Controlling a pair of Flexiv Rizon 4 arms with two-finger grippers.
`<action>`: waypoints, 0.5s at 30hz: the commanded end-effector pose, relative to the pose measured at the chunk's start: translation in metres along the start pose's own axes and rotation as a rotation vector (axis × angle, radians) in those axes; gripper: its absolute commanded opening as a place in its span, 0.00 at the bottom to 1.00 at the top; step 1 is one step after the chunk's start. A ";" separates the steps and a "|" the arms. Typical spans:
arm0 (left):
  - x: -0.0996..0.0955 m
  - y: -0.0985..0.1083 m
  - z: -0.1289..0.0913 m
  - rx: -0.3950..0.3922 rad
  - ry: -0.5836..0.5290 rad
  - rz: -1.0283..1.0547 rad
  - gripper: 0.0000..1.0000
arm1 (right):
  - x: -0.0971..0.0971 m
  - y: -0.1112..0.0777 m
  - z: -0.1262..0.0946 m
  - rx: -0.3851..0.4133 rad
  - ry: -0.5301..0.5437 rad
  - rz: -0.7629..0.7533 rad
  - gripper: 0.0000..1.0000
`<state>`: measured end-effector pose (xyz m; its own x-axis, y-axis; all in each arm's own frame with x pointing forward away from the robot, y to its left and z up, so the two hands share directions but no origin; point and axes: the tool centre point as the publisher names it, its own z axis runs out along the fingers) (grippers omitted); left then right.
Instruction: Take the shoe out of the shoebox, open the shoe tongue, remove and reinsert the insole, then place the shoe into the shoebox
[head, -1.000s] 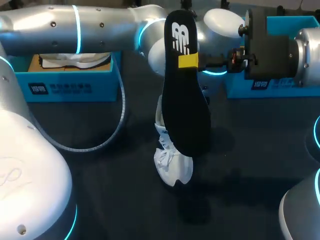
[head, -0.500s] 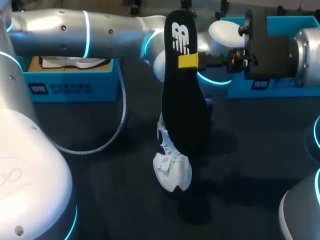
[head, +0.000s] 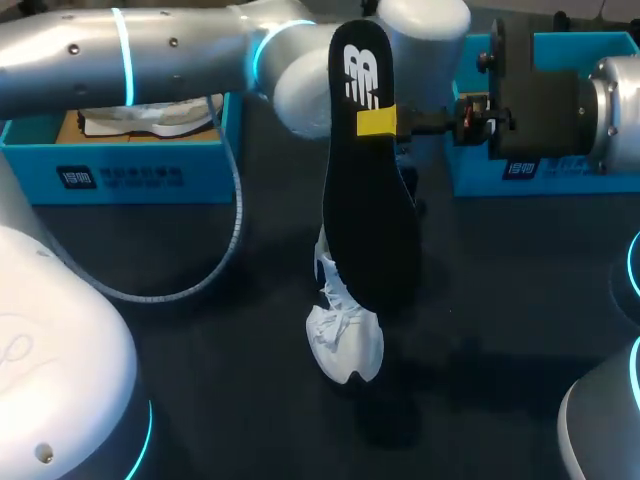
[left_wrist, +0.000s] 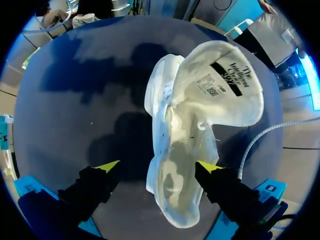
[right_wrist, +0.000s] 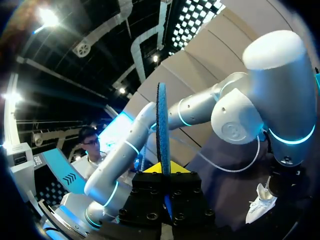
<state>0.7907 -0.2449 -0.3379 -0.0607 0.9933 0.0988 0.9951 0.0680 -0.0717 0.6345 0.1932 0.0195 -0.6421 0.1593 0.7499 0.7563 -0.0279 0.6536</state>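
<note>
A white shoe lies on the dark table, toe toward the front. In the left wrist view the shoe has its tongue folded back and its inside showing. My left gripper hovers open above it, one yellow tip on each side, neither gripping. In the head view that gripper is hidden behind the black insole. My right gripper is shut on the insole near its heel and holds it upright above the shoe. The right wrist view shows the insole edge-on between the yellow tips, with the shoe far below.
A blue shoebox with paper and something white inside stands at the back left. A second blue box stands at the back right behind my right wrist. A grey cable loops from my left arm down to the table.
My left gripper has gone from shut to wide open, letting go of the shoe. The shoe settled slightly toward the front. The right arm and insole have not moved.
</note>
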 end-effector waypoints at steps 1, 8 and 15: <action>0.007 0.003 -0.015 -0.006 -0.077 0.001 1.00 | -0.001 0.000 0.003 -0.003 0.000 0.000 0.00; 0.011 0.010 -0.047 -0.038 -0.173 -0.002 1.00 | -0.013 0.003 -0.020 -0.084 -0.099 0.067 0.00; 0.019 0.019 -0.074 -0.082 -0.246 -0.012 1.00 | -0.027 0.017 -0.055 -0.160 -0.139 0.117 0.00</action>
<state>0.8172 -0.2456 -0.2747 -0.0789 0.9950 -0.0608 0.9969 0.0788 -0.0035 0.6732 0.1598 0.0177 -0.5245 0.2758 0.8055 0.7926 -0.1874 0.5802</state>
